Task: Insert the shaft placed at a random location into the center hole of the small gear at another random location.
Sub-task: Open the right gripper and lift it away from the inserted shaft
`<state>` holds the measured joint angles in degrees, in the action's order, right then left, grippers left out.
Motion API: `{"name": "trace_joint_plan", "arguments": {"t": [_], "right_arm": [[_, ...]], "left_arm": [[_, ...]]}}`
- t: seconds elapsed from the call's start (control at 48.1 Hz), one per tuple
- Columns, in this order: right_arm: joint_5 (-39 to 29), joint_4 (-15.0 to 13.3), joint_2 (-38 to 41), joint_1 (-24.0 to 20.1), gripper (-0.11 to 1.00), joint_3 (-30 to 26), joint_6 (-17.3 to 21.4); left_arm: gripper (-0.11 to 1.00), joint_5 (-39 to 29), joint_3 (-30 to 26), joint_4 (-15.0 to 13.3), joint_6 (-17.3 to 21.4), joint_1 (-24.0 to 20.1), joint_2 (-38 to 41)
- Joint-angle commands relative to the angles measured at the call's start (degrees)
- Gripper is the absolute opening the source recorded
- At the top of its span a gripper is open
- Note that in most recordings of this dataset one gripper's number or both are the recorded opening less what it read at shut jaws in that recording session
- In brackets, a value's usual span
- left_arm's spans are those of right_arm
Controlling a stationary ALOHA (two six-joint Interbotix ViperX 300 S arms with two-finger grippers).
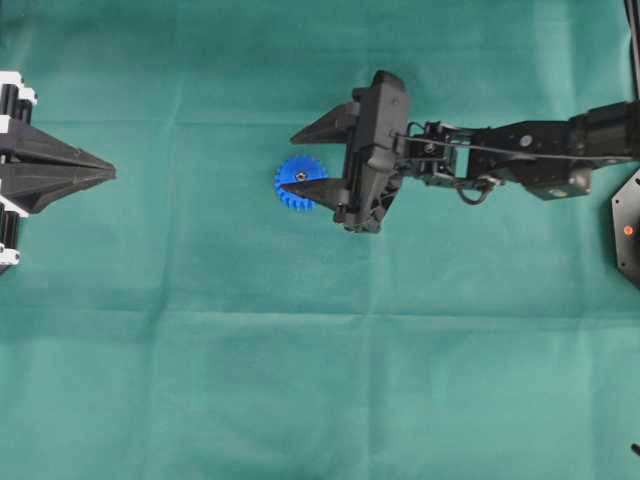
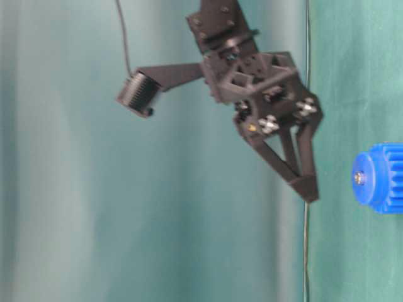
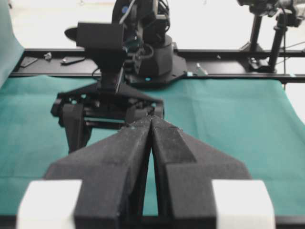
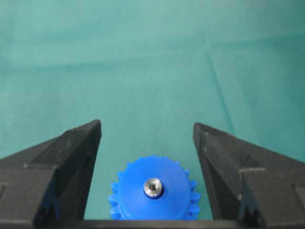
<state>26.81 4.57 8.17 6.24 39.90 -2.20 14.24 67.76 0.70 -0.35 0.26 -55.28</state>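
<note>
Your right gripper [image 4: 147,138] hangs with fingers spread wide either side of the bright blue plastic toothed small gear [image 4: 153,196] at six o'clock in its wrist view; the shiny silver-grey metal shaft [image 4: 153,187] sits in the center hole. Dipping could make a finger nudge the teeth and tip it. Your left gripper [image 1: 108,174] rests pressed together, well apart.

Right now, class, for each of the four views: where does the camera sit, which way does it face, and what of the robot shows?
Overhead: above, facing down on the green cloth; shut left gripper, open right gripper by the small gear.
Table-level: low at the side, picture turned sideways; right gripper only.
Left wrist: behind the shut left gripper, facing the right arm.
Right wrist: above the open right gripper, facing the gear, the shaft in its hub.
Shared: overhead, table-level and right wrist all show the gear.
</note>
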Motion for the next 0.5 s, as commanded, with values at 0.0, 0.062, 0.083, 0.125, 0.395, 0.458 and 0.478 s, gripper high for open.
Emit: {"name": "trace_joint_plan", "arguments": {"t": [0.0, 0.062, 0.083, 0.125, 0.395, 0.458, 0.478], "right_arm": [[-0.4, 0.0, -3.2, -0.2, 0.77, -0.1, 0.1], [-0.5, 0.0, -3.7, -0.3, 0.76, 0.4, 0.1], [-0.6, 0.0, -3.8, -0.4, 0.77, 0.5, 0.1], [-0.6, 0.0, -4.1, -0.4, 0.76, 0.8, 0.2], [-0.7, 0.2, -6.4, -0.7, 0.76, 4.1, 0.4], [-0.7, 0.1, -6.9, -0.8, 0.76, 4.9, 0.4], [-0.7, 0.1, -7.2, -0.8, 0.76, 5.2, 0.4]], "left_arm": [[0.00, 0.4, -1.4, 0.1, 0.0, 0.1, 0.5], [0.00, 0.4, -1.4, 0.1, 0.0, 0.1, 0.4], [0.00, 0.4, -1.4, 0.1, 0.0, 0.1, 0.4], [0.00, 0.4, -1.4, 0.1, 0.0, 0.1, 0.4], [0.00, 0.4, -1.4, 0.1, 0.0, 0.1, 0.4], [0.00, 0.4, -1.4, 0.1, 0.0, 0.0, 0.4], [0.00, 0.4, -1.5, 0.1, 0.0, 0.1, 0.4]]}}
